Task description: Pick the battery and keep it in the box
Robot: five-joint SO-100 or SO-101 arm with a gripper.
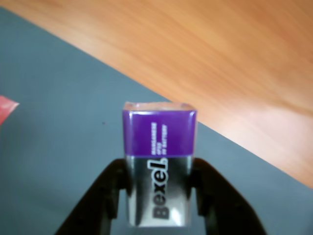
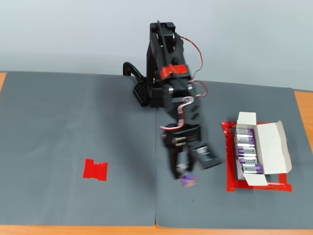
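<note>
1. Gripper (image 1: pixel 157 196), bottom centre of the wrist view: black fingers (image 1: pixel 105 196) clamped on both sides of the battery (image 1: pixel 159 161), holding it by the silver end w/ the purple end sticking out forward. Prob held that way so the free end can go into the box first.
2. Fixed view: same battery (image 2: pixel 187 179) sits at the gripper tip, lower centre of frame, lifted well above the grey mat (image 2: pixel 73 122) — looks mid-carry, blurred.
3. Red tape patch (image 2: pixel 95 170) at lower left of the fixed view, well apart from the arm; likely marks the pickup spot, now bare.
4. Box (image 2: pixel 274 147) at right of the fixed view, flaps open, sitting on a red outline (image 2: pixel 259 186) that fixes its place. A row of same-looking batteries (image 2: pixel 247 149) already inside.
5. Wooden surface (image 1: pixel 220 54) fills the upper right of the wrist view beyond the mat edge.
6. Judgement: pick done; carry to the right and release into the box remain.
</note>
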